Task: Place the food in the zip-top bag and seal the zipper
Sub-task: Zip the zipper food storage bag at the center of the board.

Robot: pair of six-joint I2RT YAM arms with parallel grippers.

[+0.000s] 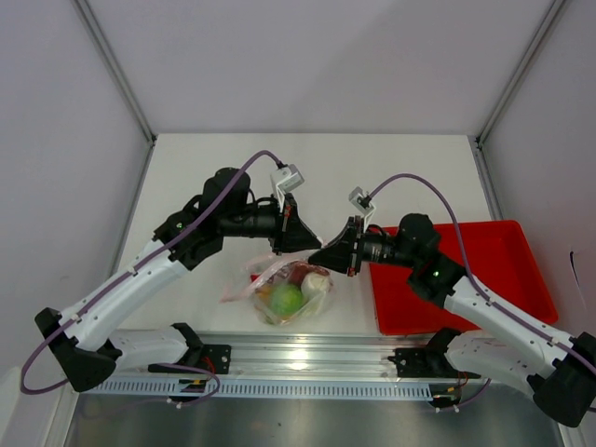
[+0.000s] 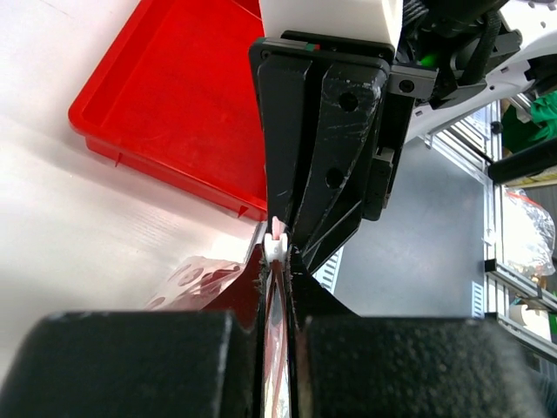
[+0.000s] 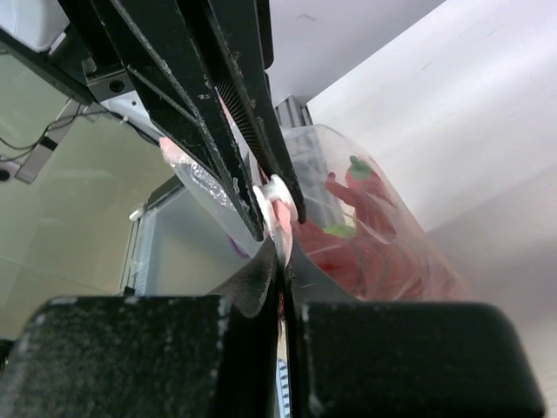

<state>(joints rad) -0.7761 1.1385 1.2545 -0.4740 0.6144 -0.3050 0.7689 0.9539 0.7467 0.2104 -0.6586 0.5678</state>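
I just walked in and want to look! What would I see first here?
In the middle, the left gripper and right gripper meet, both pinching the top edge of a clear zip-top bag. Inside it sits a round green fruit. A bright red tray lies at the right.

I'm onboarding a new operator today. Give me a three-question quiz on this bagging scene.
1. True or false: the food is inside the zip-top bag.
2. The bag's mouth edge is pinched by: A) no gripper, B) both grippers, C) one gripper.
3. Fill in: the red tray lies on the robot's ___ side.
Key: 1 true. 2 B: left gripper and right gripper, both shut on it. 3 right.
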